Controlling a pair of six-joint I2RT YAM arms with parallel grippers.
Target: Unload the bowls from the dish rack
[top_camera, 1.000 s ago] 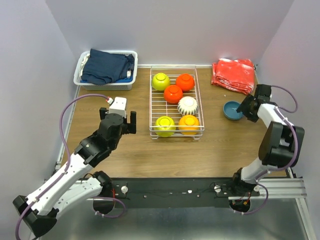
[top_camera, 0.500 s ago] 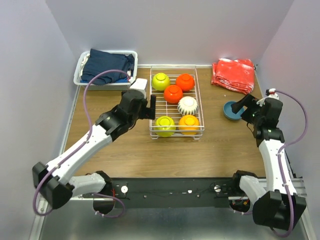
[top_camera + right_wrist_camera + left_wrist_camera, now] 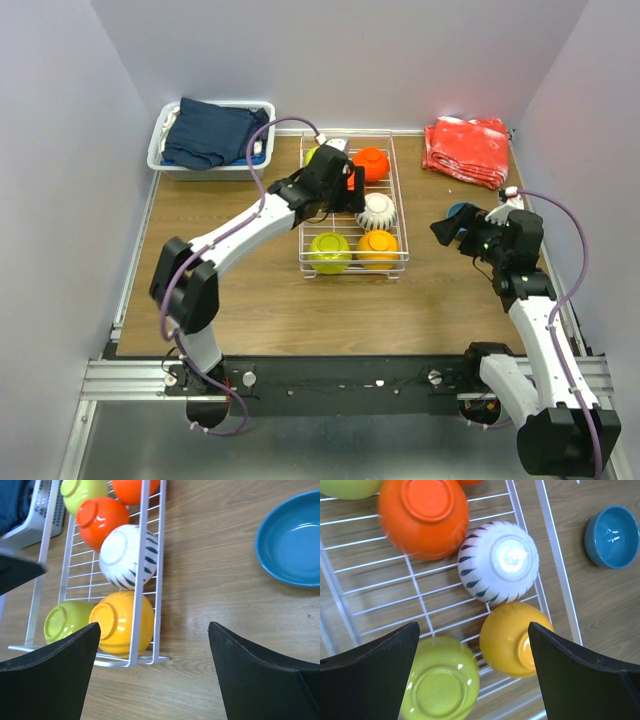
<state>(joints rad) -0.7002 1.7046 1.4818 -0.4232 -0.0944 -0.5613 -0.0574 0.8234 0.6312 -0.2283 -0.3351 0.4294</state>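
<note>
Bowls glossy, round, inverted in wire-grid rack; left pincer above, right pincer near blue bowl, both agape, empty.

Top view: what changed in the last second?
Left gripper swung from left of the rack to over it, open above its bowls. Right gripper let go of the blue bowl and backed off, open. Bowls and rack stayed put.

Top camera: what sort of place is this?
Probably a lab robot cell, not a kitchen: plain walls box in a wooden table, the arm bases sit on an aluminium rail, and a dish rack holds bowls.
</note>
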